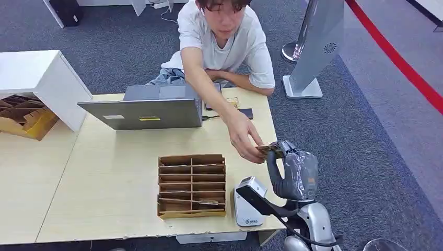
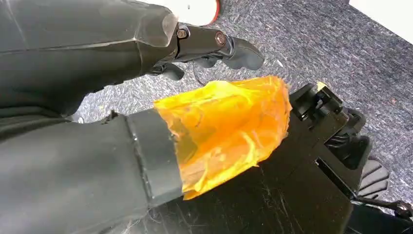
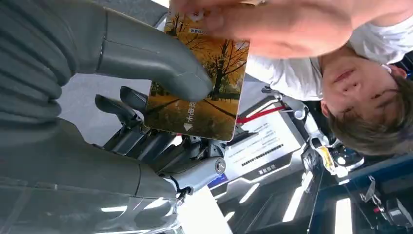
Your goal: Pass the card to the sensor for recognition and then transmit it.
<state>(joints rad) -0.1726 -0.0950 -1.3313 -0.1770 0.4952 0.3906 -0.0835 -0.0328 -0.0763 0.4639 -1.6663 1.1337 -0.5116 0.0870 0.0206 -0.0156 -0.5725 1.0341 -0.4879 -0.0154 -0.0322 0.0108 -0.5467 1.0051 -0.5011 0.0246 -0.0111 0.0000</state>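
The card [image 1: 267, 149], printed with autumn trees, is pinched between the thumb and fingers of my right hand [image 1: 293, 170], raised over the table's right edge. A person's hand [image 1: 241, 137] reaches across the table and grips the card's far end. Close up, my right hand's [image 3: 92, 112] thumb lies across the card [image 3: 204, 97] while the person's hand [image 3: 272, 24] clasps its other end. The white sensor [image 1: 249, 201] stands on the table just below and left of my right hand. My left hand [image 2: 97, 63] hangs over carpet, holding nothing, orange tape around its thumb.
A cardboard divided box [image 1: 191, 184] with cards in it sits left of the sensor. A grey laptop [image 1: 143, 107] and a dark phone [image 1: 245, 113] lie at the table's far side, before the seated person. A white cabinet [image 1: 36, 78] stands left, a kiosk stand [image 1: 318, 47] right.
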